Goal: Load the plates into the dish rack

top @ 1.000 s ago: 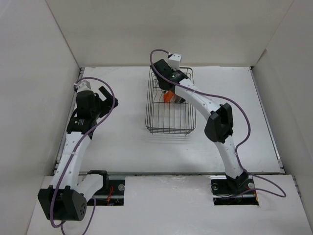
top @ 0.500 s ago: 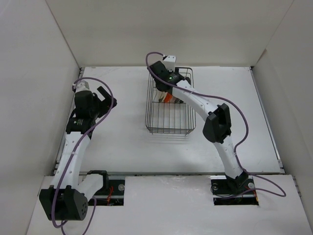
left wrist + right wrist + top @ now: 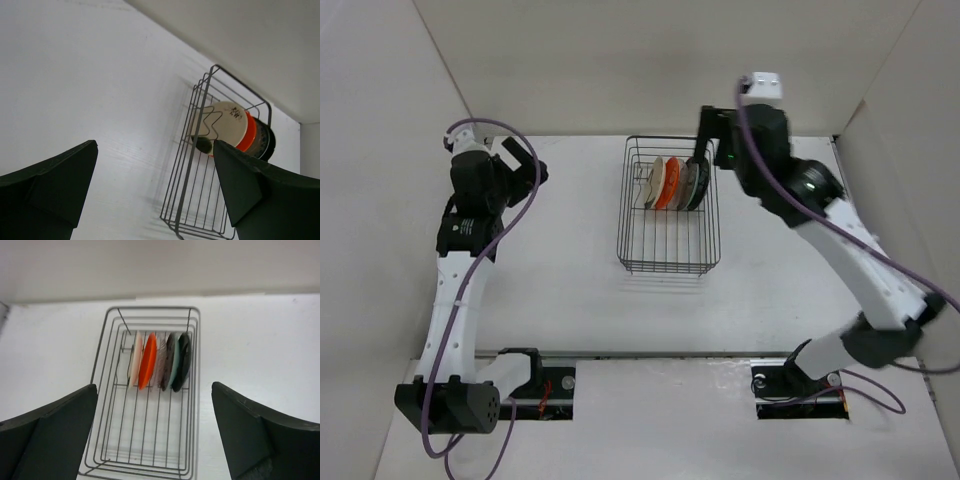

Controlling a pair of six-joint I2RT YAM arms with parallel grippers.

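Plates (image 3: 675, 183) stand on edge in a row at the far end of the dish rack (image 3: 668, 264). From left to right they are cream (image 3: 134, 357), orange (image 3: 147, 360), clear (image 3: 161, 366), grey-teal (image 3: 171, 362) and black (image 3: 183, 359). The right gripper (image 3: 712, 135) was down in the rack a second ago. Now it is up high beside it, with its fingers wide apart and holding nothing. The left gripper (image 3: 525, 163) has moved back a bit — also wide and empty.
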